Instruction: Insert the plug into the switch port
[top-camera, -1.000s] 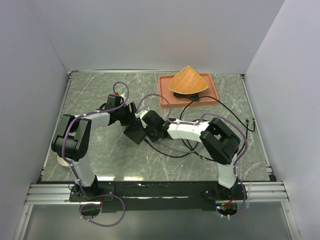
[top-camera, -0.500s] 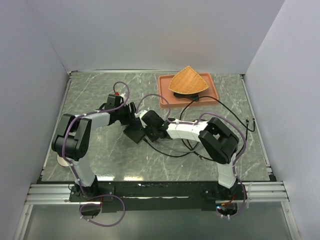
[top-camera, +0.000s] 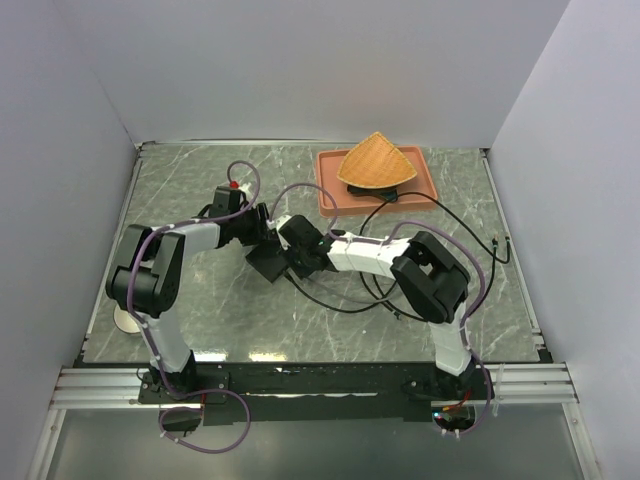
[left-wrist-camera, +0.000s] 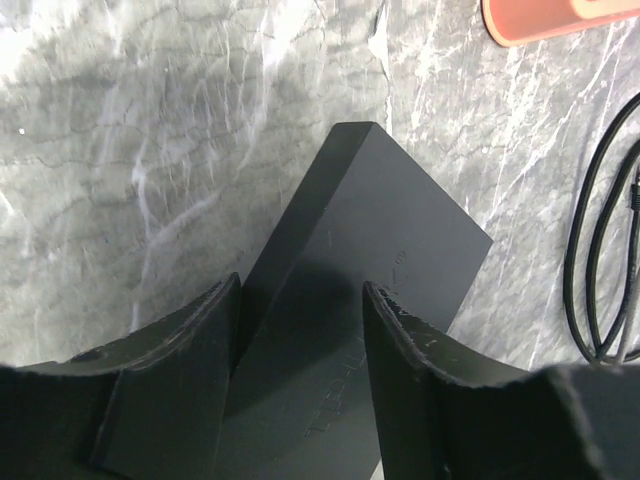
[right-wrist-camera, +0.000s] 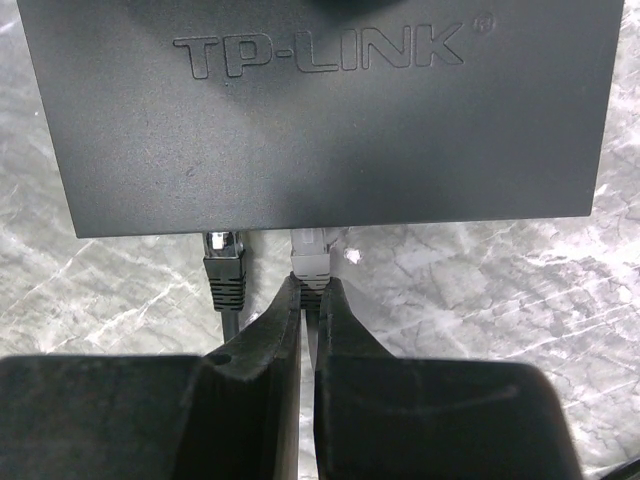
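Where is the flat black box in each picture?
Top external: the black box lies on the table, just left of the picture's middle.
Left wrist: the black box fills the middle and runs down to the bottom edge.
Right wrist: the black box spans the top, lettered TP-LINK, with the plug at its lower edge.
Shared landmark: the grey marbled table under it, seen in all three.

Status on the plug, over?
Left gripper open, fingers astride the switch. Right gripper shut on the plug, nosed against the switch edge. Black plug alongside, not blocking.
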